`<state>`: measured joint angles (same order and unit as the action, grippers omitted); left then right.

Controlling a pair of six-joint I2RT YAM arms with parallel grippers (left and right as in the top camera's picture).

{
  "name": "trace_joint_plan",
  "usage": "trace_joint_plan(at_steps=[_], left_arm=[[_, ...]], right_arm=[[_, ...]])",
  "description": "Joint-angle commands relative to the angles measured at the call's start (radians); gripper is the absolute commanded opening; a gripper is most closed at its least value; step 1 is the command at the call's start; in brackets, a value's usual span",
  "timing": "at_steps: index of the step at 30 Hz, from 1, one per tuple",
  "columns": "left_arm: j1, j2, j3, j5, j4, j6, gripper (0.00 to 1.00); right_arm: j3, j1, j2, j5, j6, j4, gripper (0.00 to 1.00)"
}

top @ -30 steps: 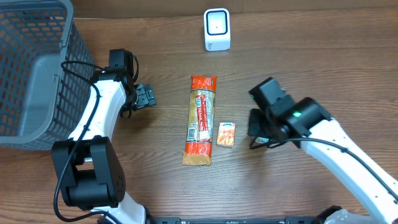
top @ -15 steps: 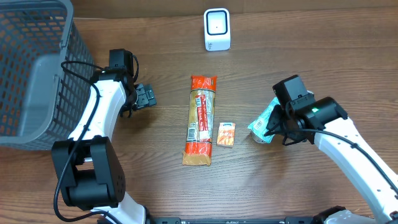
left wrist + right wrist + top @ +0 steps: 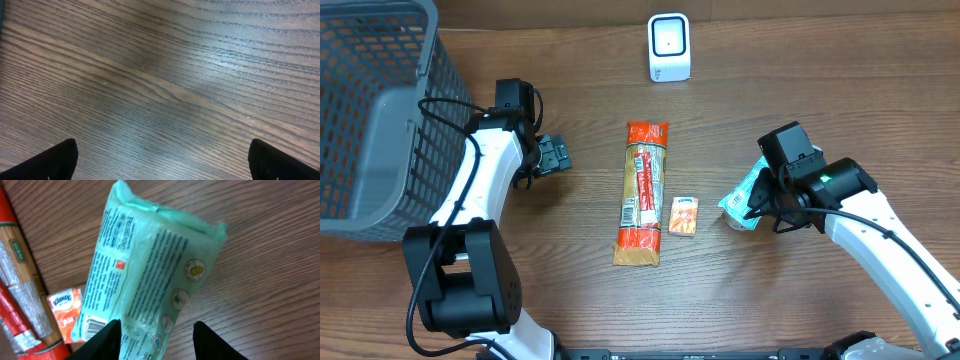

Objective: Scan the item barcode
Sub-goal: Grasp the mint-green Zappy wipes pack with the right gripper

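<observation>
Right wrist: crinkly mint-green plastic pack (image 3: 150, 270) pinched in right tool (image 3: 157, 342)
Half-closed jaws grip its soft printed sides beside the orange tissue box (image 3: 65, 312), possibly off the wood-grain table (image 3: 270, 280); left tool (image 3: 160, 160) gapes wide, empty.

Left hand (image 3: 556, 155) spread wide, arm folded at the elbow, right hand (image 3: 755, 203) half closed in a grip

dark wood-grain table (image 3: 840, 90), soft glare on top
</observation>
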<state>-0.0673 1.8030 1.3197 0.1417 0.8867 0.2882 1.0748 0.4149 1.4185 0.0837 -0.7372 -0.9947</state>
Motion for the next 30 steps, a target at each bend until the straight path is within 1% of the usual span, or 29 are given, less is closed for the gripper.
trace_joint_plan(at_steps=[1, 4, 8, 10, 12, 13, 14, 15, 19, 22, 30], left_arm=[[-0.005, -0.004, -0.003, -0.012, -0.001, -0.004, 1.00], [-0.005, -0.004, -0.003, -0.012, -0.001, -0.004, 1.00], [-0.005, -0.004, -0.003, -0.012, -0.001, -0.004, 1.00], [-0.005, -0.004, -0.003, -0.012, -0.001, -0.004, 1.00], [-0.005, -0.004, -0.003, -0.012, -0.001, -0.004, 1.00], [-0.005, -0.004, -0.003, -0.012, -0.001, -0.004, 1.00], [-0.005, -0.004, -0.003, -0.012, -0.001, -0.004, 1.00], [-0.005, -0.004, -0.003, -0.012, -0.001, -0.004, 1.00], [-0.005, -0.004, -0.003, -0.012, -0.001, -0.004, 1.00], [-0.005, -0.004, -0.003, -0.012, -0.001, -0.004, 1.00], [-0.005, -0.004, -0.003, -0.012, -0.001, -0.004, 1.00]], right_arm=[[-0.013, 0.002, -0.001, 0.060, -0.045, 0.006, 0.47], [-0.037, 0.002, -0.001, 0.074, -0.072, 0.023, 0.47], [-0.064, 0.002, -0.001, 0.072, -0.075, 0.052, 0.44], [-0.072, 0.002, -0.001, 0.072, -0.074, 0.064, 0.36], [-0.073, 0.002, -0.001, 0.070, -0.074, 0.066, 0.19], [-0.072, 0.002, -0.001, 0.070, -0.074, 0.066, 0.12], [-0.071, 0.002, -0.001, 0.070, -0.074, 0.066, 0.06], [-0.068, 0.002, -0.001, 0.069, -0.074, 0.066, 0.04], [-0.032, 0.002, -0.008, 0.068, -0.073, 0.050, 0.04], [-0.011, 0.002, -0.019, 0.045, -0.047, 0.047, 0.04], [-0.008, 0.002, -0.025, 0.042, -0.047, 0.024, 0.04]])
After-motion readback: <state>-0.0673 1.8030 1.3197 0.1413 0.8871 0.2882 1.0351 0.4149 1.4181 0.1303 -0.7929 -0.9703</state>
